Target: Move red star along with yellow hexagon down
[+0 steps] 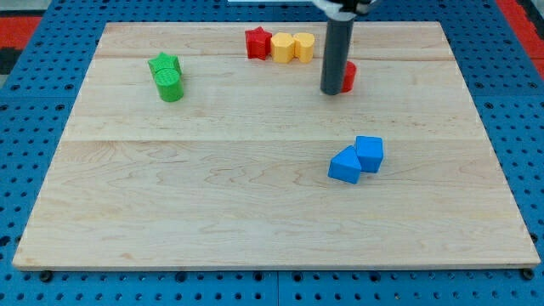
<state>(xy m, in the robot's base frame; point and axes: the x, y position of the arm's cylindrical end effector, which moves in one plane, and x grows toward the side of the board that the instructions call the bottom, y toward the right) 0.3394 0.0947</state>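
Observation:
The red star (257, 42) sits near the view's top, left of centre. The yellow hexagon (282, 48) touches its right side, and a second yellow block (303, 46) touches the hexagon's right side. My tip (332, 91) rests on the board below and to the right of this row, about a block's width from the second yellow block. A red block (348, 76) is mostly hidden behind the rod, right against it.
A green star (165, 64) and a green cylinder (170, 85) touch each other at the view's upper left. Two blue blocks (345, 165) (370, 153) touch each other right of centre. The wooden board (212, 212) lies on a blue pegboard.

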